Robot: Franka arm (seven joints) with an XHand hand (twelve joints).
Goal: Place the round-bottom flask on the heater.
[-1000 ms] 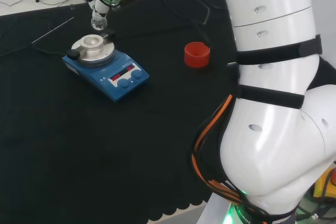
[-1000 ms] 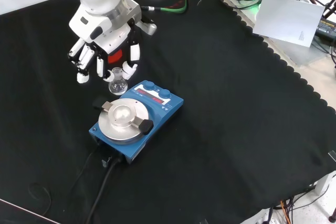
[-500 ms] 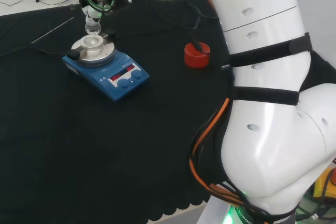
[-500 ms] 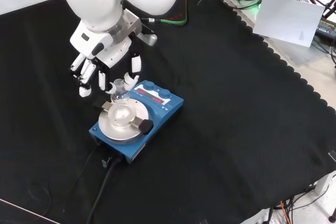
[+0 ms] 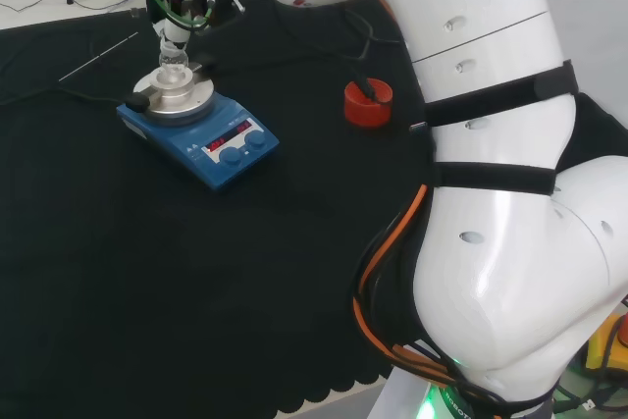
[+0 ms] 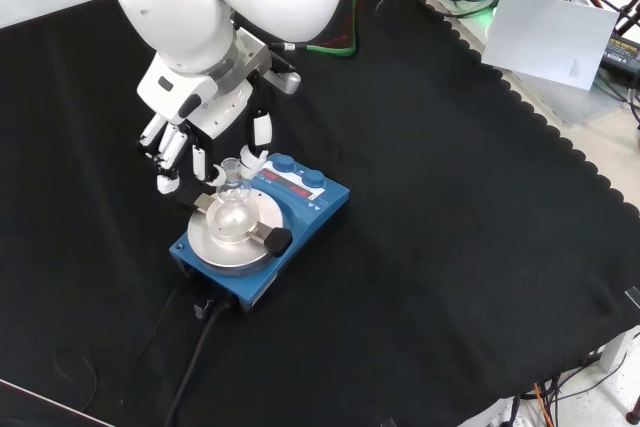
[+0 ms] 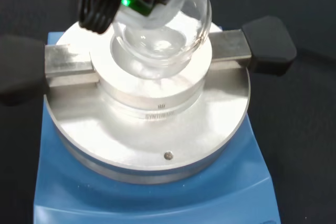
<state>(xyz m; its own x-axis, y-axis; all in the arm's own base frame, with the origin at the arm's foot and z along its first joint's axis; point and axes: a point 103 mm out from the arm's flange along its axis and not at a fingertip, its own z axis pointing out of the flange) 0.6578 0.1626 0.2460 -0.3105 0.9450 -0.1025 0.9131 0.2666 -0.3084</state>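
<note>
One second ago the round-bottom flask (image 6: 232, 209) hung over the heater (image 6: 262, 227), a little higher and slightly off to the side; now the hand (image 6: 196, 117) has lowered it to the metal bowl, its bulb directly below the fingers (image 6: 260, 130) and in or just above the recess (contact unclear). The fingers are pinched on the neck. Placement looks nearly done, release pending. The flask's long axis stands upright, neck pointing up into the fingers.
</note>
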